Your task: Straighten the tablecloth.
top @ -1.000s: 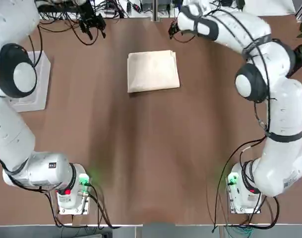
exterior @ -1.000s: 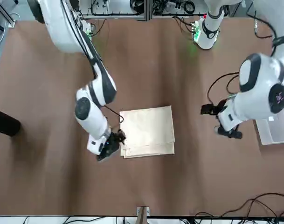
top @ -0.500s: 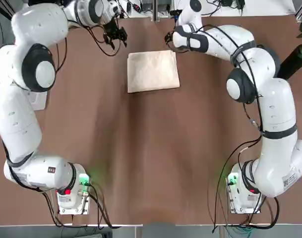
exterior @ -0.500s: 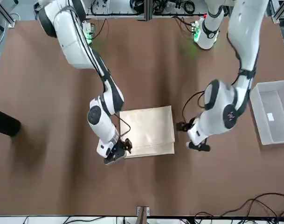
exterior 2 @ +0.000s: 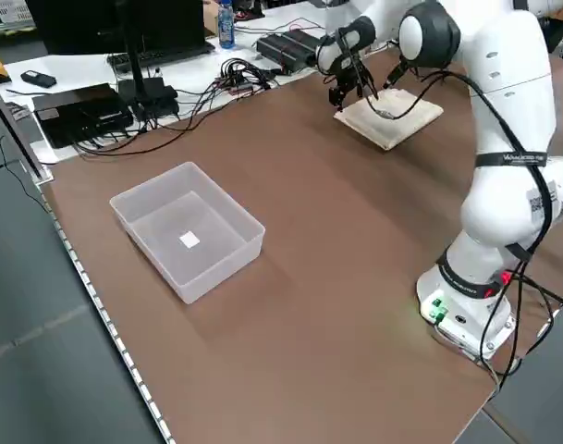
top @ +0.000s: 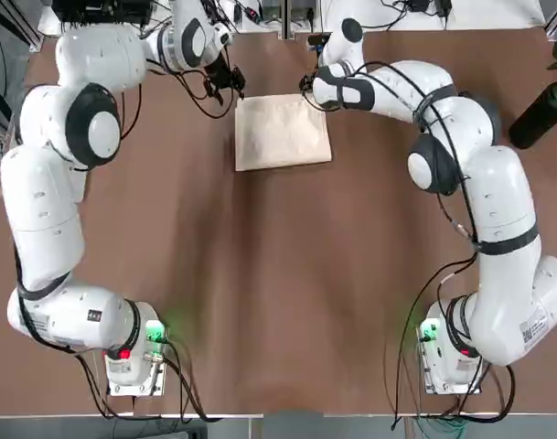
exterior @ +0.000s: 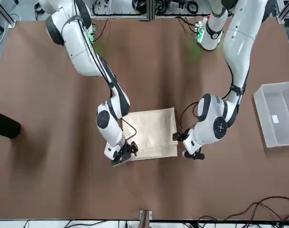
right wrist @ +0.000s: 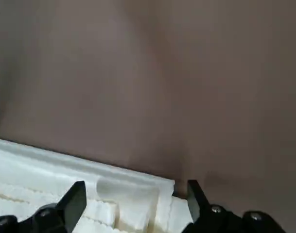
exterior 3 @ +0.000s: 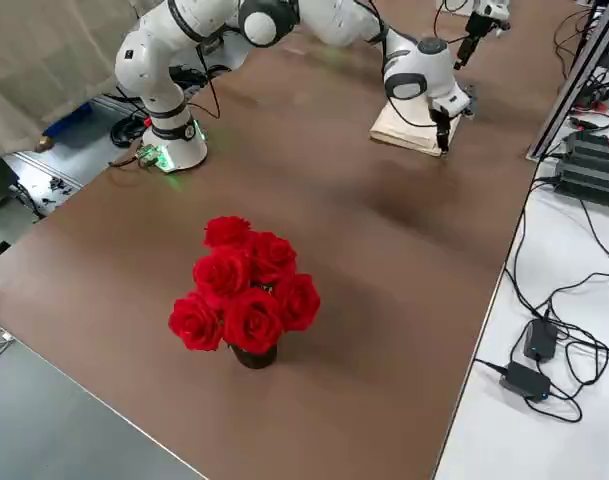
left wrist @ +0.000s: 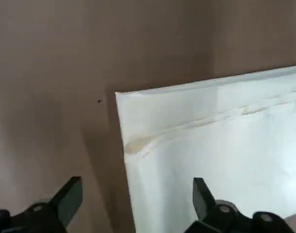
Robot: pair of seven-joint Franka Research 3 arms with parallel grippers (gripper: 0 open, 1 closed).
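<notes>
The black two-finger left gripper (left wrist: 137, 183) has its fingers spread wide, with nothing between them that I can see but cloth and table lying beyond. From overhead it's in the upper left of the frame, just beside the cloth's far corner. Its partner, the black two-finger right gripper (right wrist: 136, 185), is wide apart too and empty, in the upper middle of that same view, near the opposite far corner. Whether either one touches the fabric, I can't tell.

The cream-beige thin fabric tablecloth (top: 283, 133) lies in the upper middle of the overhead frame, folded into a small, layered rectangle on the brown table (top: 287, 274). Over in the front view, the clear plastic bin (exterior: 277, 114) sits at the right edge, well apart from it.

As for progress, I'd call it barely begun: the cloth is out on the table, but none of it is opened. Both corners look to need gripping next, then the layers unfolding, spreading and smoothing. Pinching just one layer could be tricky.
</notes>
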